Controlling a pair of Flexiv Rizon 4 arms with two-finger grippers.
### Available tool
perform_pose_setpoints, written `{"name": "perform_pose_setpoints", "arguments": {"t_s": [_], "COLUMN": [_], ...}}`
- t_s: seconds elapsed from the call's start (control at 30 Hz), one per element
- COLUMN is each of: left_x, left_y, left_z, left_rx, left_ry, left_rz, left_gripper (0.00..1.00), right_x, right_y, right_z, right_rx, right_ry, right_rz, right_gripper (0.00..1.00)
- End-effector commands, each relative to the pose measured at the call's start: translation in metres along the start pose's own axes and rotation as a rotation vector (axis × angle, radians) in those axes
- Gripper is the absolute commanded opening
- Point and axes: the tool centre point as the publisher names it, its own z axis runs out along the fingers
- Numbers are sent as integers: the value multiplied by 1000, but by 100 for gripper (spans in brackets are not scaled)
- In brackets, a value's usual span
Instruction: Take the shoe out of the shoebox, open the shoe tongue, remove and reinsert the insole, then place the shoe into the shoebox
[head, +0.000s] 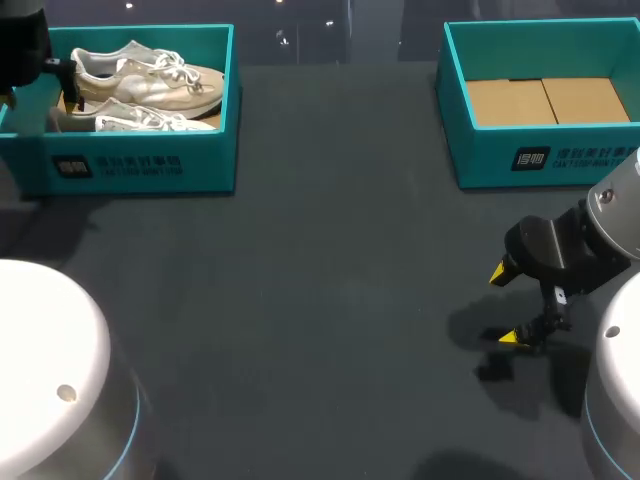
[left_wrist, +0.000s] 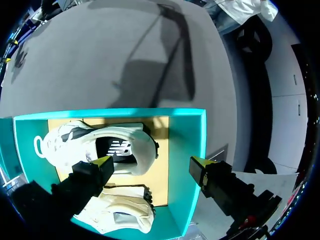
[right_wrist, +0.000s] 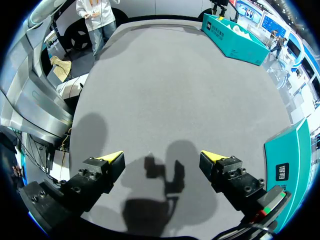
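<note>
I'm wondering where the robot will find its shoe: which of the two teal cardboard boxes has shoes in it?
The teal cardboard shoebox at the far left holds two white sneakers; the far-right teal box shows only its bare brown floor.

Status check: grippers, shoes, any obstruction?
Left gripper above shoebox, jaws open; both shoes inside, none gripped. Right gripper over table, jaws open, holding nothing. Nothing blocking the shoebox.
</note>
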Motion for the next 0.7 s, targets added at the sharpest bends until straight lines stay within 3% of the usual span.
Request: {"name": "perform_pose_setpoints", "arguments": {"t_s": [0.03,0.27,0.47,0.7], "left_x": [-2,-7,-10,-9], "left_y": [-3,0,4,4], "left_z": [11,25,35,44], "left_rx": [-10,8,17,29], "left_ry": [-5,-1,4,12], "left_rz": [4,-6,-23,-26], "left_gripper": [97,82,74,73], "right_x": [2,2,2,2], "right_y": [0,0,0,0], "right_z": [0,0,0,0], "right_rx": [2,2,2,2], "right_ry": [-4,-4,-4,-4], "right_rz": [0,0,0,0], "right_gripper": [100,100,100,100]}}
